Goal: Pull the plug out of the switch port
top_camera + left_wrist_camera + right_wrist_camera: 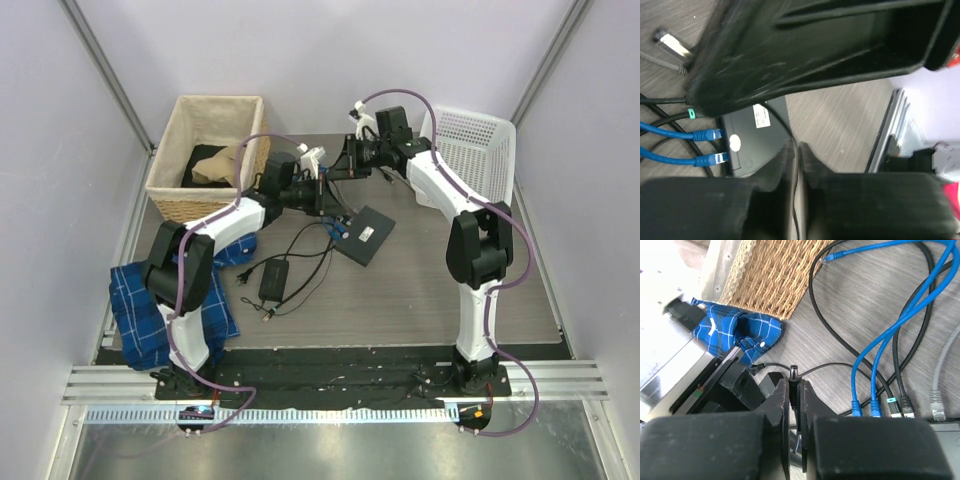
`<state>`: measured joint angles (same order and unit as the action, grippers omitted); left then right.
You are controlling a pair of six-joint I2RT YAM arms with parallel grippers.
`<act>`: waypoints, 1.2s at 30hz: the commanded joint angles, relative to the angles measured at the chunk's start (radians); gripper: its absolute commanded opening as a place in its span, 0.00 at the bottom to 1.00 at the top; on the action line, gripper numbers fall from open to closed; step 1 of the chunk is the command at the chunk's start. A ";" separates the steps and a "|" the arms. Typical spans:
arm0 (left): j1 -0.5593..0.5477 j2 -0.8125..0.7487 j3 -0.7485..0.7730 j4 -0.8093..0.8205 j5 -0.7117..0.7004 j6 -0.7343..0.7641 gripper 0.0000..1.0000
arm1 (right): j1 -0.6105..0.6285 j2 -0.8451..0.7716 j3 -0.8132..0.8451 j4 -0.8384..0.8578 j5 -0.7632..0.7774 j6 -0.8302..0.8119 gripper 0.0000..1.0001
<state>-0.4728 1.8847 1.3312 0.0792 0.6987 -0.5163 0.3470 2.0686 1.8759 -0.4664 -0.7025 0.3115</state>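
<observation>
The switch port (362,235) is a flat black box lying mid-table; in the left wrist view (756,146) it shows a white label and two blue plugs (710,135) in its sockets. My right gripper (796,388) is shut on a black barrel power plug (794,374), held in the air, its metal tip free and pointing away from the switch port's edge (946,434). My left gripper (795,148) is shut on the thin black cable (795,200) above the switch port. In the top view both grippers, left (325,192) and right (342,165), meet just behind the box.
Blue (875,407), black (904,407) and grey (937,411) plugs sit along the switch port's side. A black power adapter (275,277) and loose cables lie in front. A wicker basket (205,155) stands back left, a white basket (470,150) back right, a blue checked cloth (150,305) left.
</observation>
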 commanded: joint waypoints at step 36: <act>0.232 -0.355 -0.011 -0.963 -0.506 0.940 0.64 | -0.109 -0.211 -0.273 -0.107 0.294 -0.362 0.70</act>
<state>-0.2287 1.5845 1.1545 -0.9119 0.0662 0.4637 0.2363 1.9099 1.6203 -0.5838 -0.4389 -0.0021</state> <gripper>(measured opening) 0.596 0.676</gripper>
